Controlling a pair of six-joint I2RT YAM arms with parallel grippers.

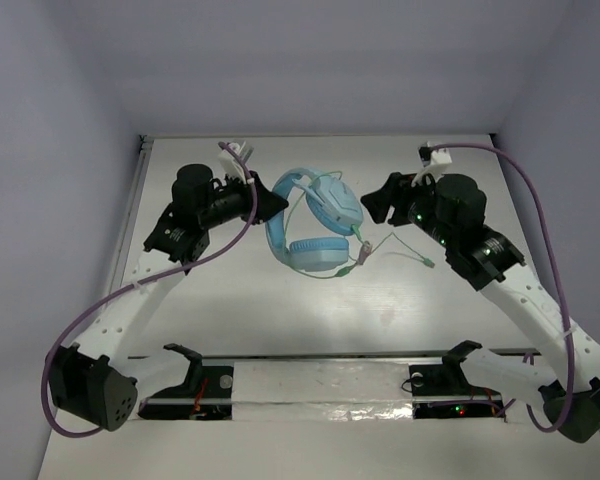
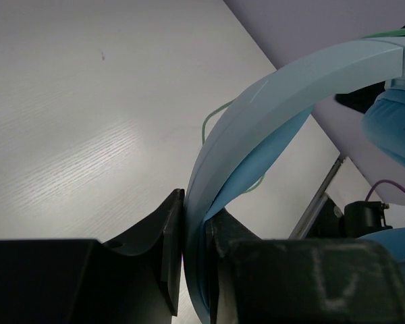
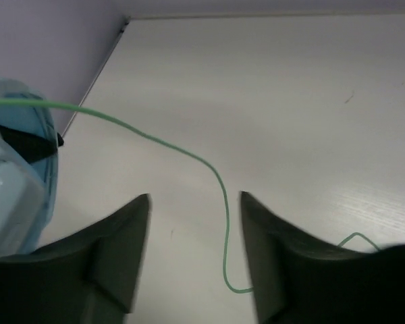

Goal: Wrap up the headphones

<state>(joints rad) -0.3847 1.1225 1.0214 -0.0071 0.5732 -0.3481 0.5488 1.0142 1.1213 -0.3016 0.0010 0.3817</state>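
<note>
Mid-table, one pair of light blue over-ear headphones (image 1: 315, 225), pinched at the thin band by the left of two black claws (image 2: 192, 212). Right black claw (image 3: 194, 199) spread wide, astride the single thin pale-green cable (image 3: 225, 229), gripping nothing. Wrapping judged well begun: cable mostly looped around the headphones, only a short end hanging free.

Soft, even light is falling from above, making the white desk (image 1: 400, 310) bright and leaving only faint shadows under the arms. In the left wrist view a pale sheen is streaking the grain. The left gripper (image 2: 194, 229), the right gripper (image 3: 194, 202) and the headphones (image 2: 290, 88) are blurring close to the lenses.
</note>
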